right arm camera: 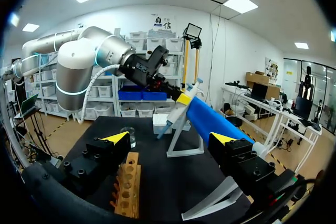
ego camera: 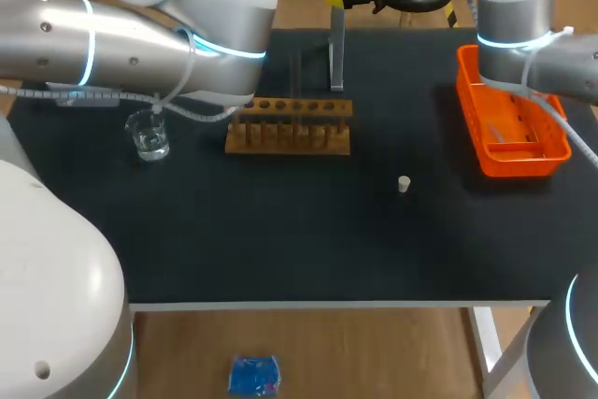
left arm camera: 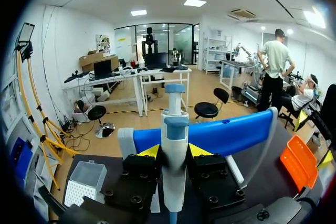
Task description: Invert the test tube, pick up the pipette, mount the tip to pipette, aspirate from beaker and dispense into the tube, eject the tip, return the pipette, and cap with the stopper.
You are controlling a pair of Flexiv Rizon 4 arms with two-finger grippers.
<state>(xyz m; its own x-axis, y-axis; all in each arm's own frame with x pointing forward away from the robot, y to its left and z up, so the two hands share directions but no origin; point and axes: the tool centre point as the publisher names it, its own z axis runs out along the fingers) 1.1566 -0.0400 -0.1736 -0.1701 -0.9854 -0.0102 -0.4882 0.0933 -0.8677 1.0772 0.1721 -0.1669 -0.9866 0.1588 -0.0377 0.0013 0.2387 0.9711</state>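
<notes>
1. the left gripper [left arm camera: 174, 151] is closed on the pipette [left arm camera: 174, 129], one yellow tip pressed to each side of its body just under the head. i judge the grip sits there so the plunger end is free.
2. the pipette leans on the blue cradle [left arm camera: 226, 132] right behind the fingers, so it looks about to be let go there (step in hand: the return).
3. the tip box [left arm camera: 84, 181] lies beside and below this gripper.
4. the right gripper [right arm camera: 169, 139] is spread wide with nothing between its fingers. the wooden rack [right arm camera: 126, 184] lies just under it, and the beaker [right arm camera: 127, 136] stands further ahead.
5. i cannot make out the test tube.
</notes>
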